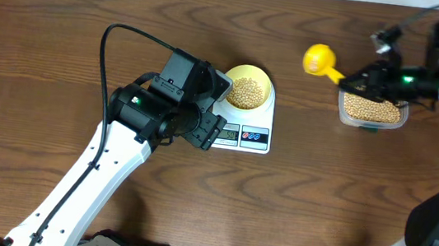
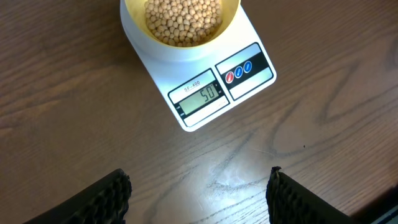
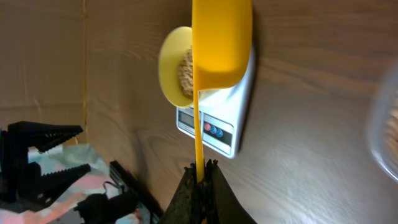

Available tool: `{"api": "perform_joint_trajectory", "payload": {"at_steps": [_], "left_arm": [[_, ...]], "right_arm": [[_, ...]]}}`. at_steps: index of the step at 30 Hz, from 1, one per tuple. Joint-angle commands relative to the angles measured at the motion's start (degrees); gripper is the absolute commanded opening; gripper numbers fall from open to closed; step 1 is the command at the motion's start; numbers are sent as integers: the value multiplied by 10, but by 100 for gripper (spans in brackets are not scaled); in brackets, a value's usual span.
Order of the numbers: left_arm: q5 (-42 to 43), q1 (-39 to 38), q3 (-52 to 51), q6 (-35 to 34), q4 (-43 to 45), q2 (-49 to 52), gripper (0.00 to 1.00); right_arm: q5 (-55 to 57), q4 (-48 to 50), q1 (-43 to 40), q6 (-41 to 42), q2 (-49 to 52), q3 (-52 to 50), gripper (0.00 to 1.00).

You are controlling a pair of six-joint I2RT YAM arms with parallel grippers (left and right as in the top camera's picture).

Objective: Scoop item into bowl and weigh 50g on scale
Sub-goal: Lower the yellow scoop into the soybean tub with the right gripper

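The pale-yellow bowl (image 1: 247, 89) stands on the white scale (image 1: 255, 139) and holds tan beans (image 1: 246, 92). In the left wrist view the scale's LCD (image 2: 202, 97) reads 50, with the bowl (image 2: 180, 22) above it. My left gripper (image 2: 199, 196) is open and empty, above the table just in front of the scale. My right gripper (image 3: 202, 171) is shut on the handle of the bright yellow scoop (image 3: 221, 40). In the overhead view the scoop (image 1: 319, 60) is held in the air left of the clear tub (image 1: 371, 112) of beans.
The clear tub sits at the right of the table under the right arm. The left arm (image 1: 132, 130) lies over the table left of the scale. Cardboard beyond the table edge and my open left gripper show in the right wrist view.
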Motion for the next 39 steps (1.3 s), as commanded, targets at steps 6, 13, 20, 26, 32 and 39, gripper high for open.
{"api": "perform_joint_trajectory", "payload": {"at_steps": [6,13,20,26,32,39], "left_arm": [[-4,-1,-1,5,0,-11,73],[-4,-1,-1,5,0,-11,73],[-4,-1,-1,5,0,-11,73],[-4,-1,-1,5,0,-11,73],[-4,-1,-1,5,0,-11,73],[-4,-1,-1,5,0,-11,73]], "right_arm": [[-34,-62,-104,-85,-10,12,1],[-10,-100,-168,-120,-10,12,1],[77,-123,-200,-108,-10,12,1],[167,-107,-185,-85,-10,12,1],[254,-80,-143,-52,-10,12,1],[332,-36,-75,-31,-10,12,1]]}}
